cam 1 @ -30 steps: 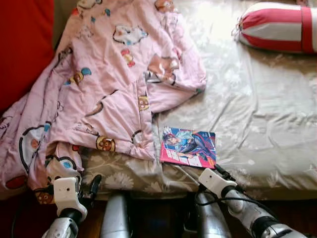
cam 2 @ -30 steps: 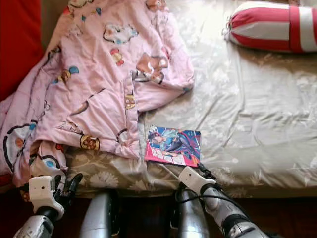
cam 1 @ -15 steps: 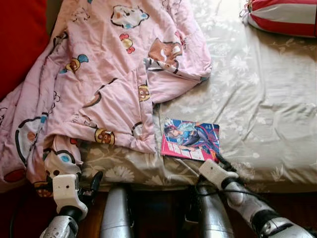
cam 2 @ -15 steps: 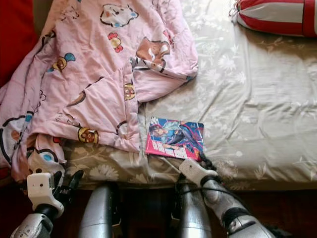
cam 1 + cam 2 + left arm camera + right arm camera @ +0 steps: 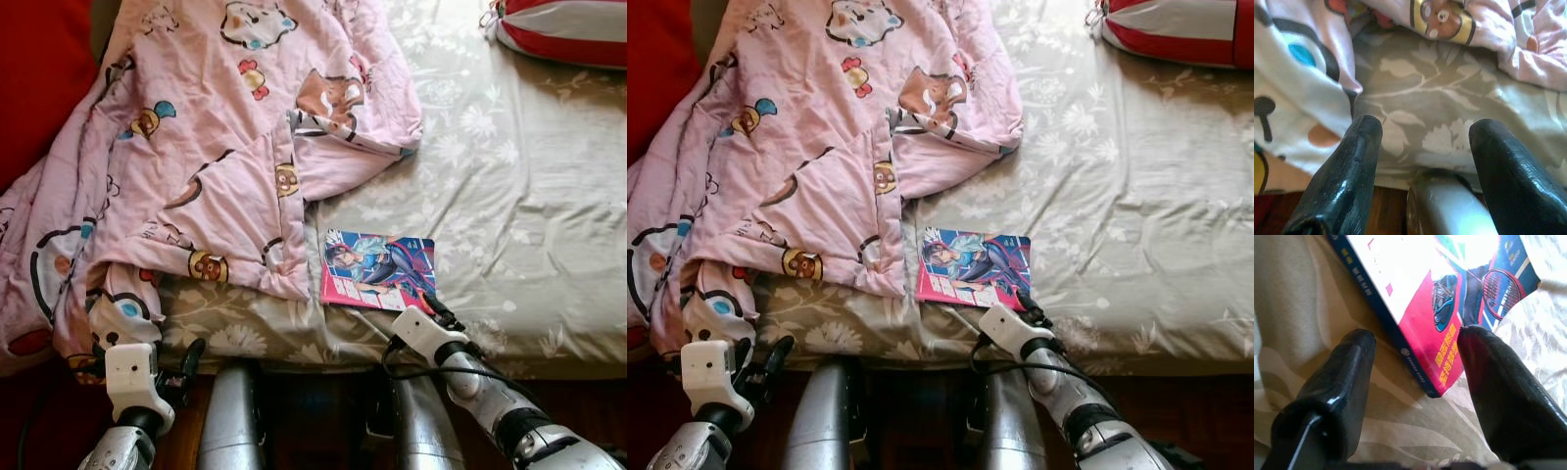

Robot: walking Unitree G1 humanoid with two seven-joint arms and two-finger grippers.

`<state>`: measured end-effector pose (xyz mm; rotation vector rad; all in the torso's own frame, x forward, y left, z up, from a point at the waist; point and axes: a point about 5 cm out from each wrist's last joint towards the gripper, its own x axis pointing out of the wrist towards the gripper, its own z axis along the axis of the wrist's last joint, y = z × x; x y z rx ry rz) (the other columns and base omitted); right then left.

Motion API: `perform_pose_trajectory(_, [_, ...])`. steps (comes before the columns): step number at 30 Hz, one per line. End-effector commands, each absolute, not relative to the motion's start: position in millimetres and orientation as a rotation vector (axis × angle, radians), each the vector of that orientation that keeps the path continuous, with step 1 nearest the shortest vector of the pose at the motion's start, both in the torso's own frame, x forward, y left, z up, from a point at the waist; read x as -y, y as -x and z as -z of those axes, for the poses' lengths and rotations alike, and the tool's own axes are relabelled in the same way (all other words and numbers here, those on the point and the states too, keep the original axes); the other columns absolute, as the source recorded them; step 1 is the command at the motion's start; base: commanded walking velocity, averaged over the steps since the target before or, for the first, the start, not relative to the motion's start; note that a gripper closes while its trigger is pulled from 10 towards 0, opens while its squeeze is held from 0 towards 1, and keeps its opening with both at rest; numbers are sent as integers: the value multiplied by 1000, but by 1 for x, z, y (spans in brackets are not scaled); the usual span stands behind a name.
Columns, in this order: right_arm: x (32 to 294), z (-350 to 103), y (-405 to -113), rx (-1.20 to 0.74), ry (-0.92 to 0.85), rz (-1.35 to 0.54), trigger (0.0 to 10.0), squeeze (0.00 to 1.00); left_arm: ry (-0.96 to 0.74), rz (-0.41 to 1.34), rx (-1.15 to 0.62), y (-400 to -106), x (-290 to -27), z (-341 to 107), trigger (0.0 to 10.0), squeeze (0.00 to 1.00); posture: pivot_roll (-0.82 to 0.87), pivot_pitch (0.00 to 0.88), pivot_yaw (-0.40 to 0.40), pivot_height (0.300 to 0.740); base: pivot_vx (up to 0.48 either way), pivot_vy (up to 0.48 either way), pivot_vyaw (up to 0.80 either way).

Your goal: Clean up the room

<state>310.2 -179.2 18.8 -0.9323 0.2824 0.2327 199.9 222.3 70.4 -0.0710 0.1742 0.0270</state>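
Observation:
A colourful book (image 5: 377,269) lies flat on the bed sheet (image 5: 509,196) near the mattress's front edge. My right gripper (image 5: 434,307) is open at the book's near right corner. In the right wrist view the book's (image 5: 1449,298) red corner sits between the fingers; one finger (image 5: 1498,396) is beside the cover, the other (image 5: 1337,387) over the bare sheet. A pink cartoon-print blanket (image 5: 216,147) is crumpled over the bed's left half and hangs over the front edge. My left gripper (image 5: 1422,147) is open and above the mattress's front edge, beside the blanket's hanging corner (image 5: 1293,88).
A red-and-white striped bolster pillow (image 5: 563,24) lies at the bed's far right. A red cushion or panel (image 5: 39,69) stands at the far left. My silver legs (image 5: 230,421) stand against the bed front on dark wooden floor.
The view has tilted down a little, so the pillow sits higher in frame. My right gripper is still at the book's corner. The left arm has stayed put.

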Motion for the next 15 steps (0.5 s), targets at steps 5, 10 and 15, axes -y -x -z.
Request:
perform_pose_trajectory(5, [183,-15,-304,-266,938,-219,10000,0,73,-48,-216,-184,-224,-67,10000,0,229,436,-5,596,0,0,0])
perform_pose_trajectory(10, [189,-22,-310,-258,942,-166,10000,0,66,-58,-226,-177,-225,-69,10000,0,230,464,-6,596,0,0,0])
perform_pose_trajectory(15, [198,-27,-312,-233,983,-126,10000,0,72,-69,-220,-165,-223,-77,10000,0,241,487,-5,596,0,0,0])
